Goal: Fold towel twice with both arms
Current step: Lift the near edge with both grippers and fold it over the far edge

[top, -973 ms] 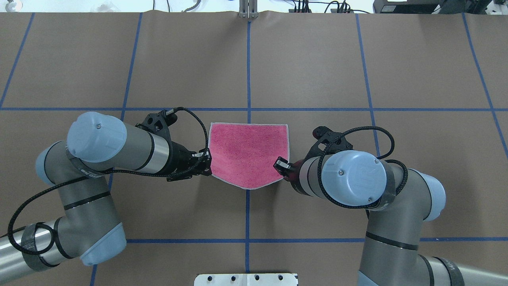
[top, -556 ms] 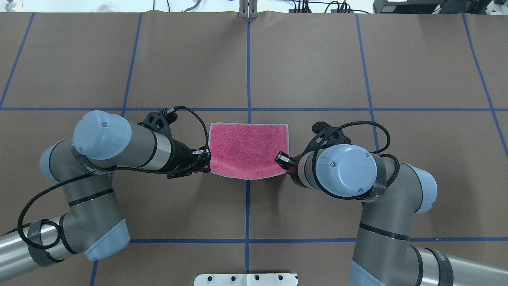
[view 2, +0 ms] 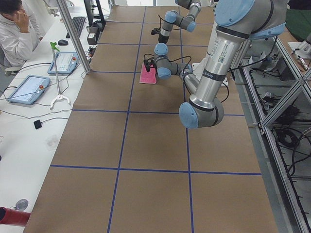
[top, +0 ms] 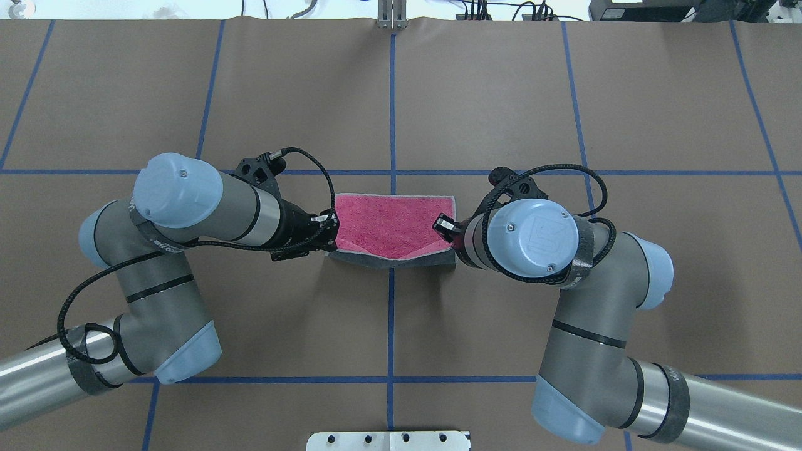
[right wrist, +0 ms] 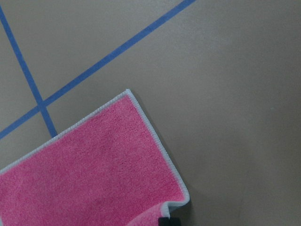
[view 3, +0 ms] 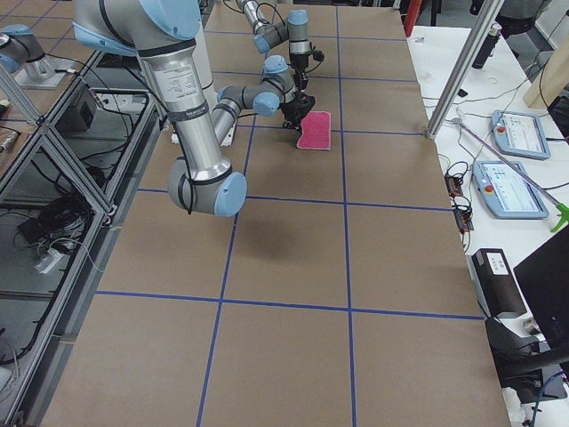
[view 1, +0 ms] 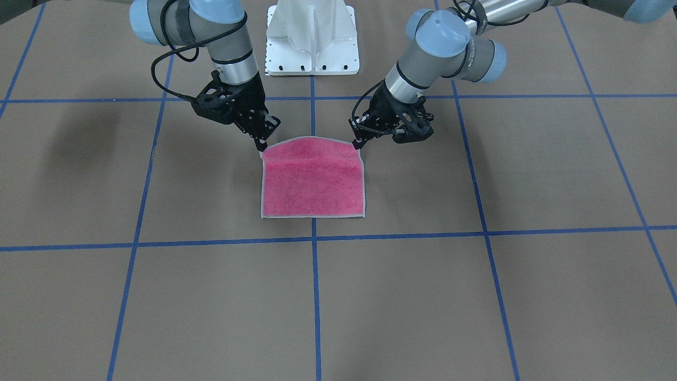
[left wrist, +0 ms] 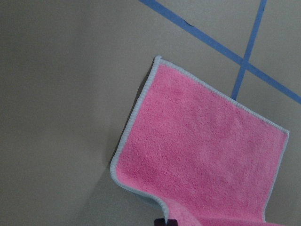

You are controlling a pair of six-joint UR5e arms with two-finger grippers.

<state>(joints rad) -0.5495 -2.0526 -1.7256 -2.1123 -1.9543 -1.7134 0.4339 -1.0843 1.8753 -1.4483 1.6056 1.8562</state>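
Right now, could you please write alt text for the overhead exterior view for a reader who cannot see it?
A robot's left pincer and right pincer grip the pink towel by its two robot-side corners, holding that edge raised so its dark grey underside shows. Its far edge lies on a brown table with blue tape lines.

place: robotics lab | cues: blue-taped table (view 2: 155,145), aluminium framing (view 2: 74,36), apparent teach pendants (view 2: 28,89), seated operator (view 2: 14,36)

Pink towel (top: 388,222), grey-edged, dark grey underside; brown table (top: 489,94) with blue grid lines (top: 393,113).
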